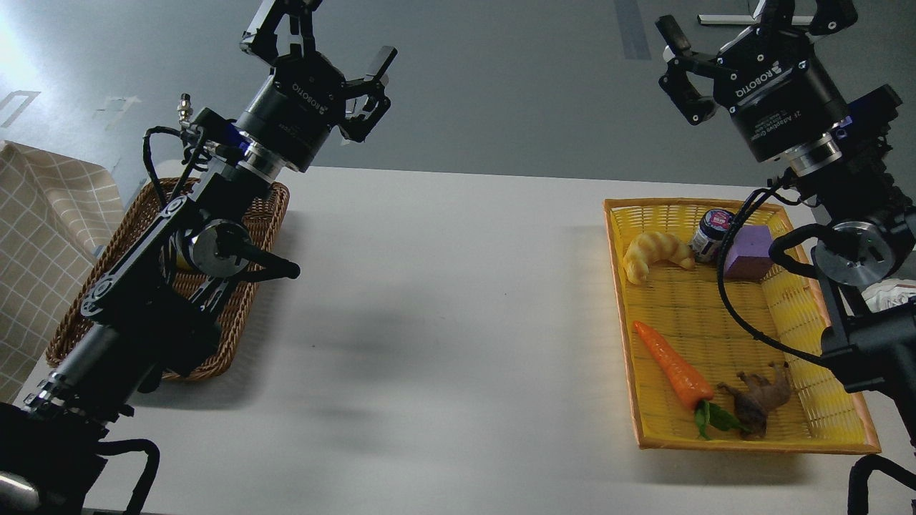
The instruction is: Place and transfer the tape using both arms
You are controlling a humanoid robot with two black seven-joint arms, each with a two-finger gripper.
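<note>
1. Both grippers hang raised and empty in the head view: left gripper [325, 54] at eleven o'clock, fingers spread; right gripper [744, 32] at one o'clock, fingers spread.
2. Tape is nowhere visible; possibly hidden behind the left arm in the brown wicker basket [265, 214].
3. Both arms moving, either before or after; next calls for locating the tape.

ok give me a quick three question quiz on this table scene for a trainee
1. True or false: the orange toy carrot lies in the yellow woven tray.
2. Which holds the purple foam block: A the brown wicker basket, B the yellow tray?
3. What state are the left tool and right tool in?

Key: 1 true. 2 B. 3 both open, holding nothing; no tape roll is visible.
</note>
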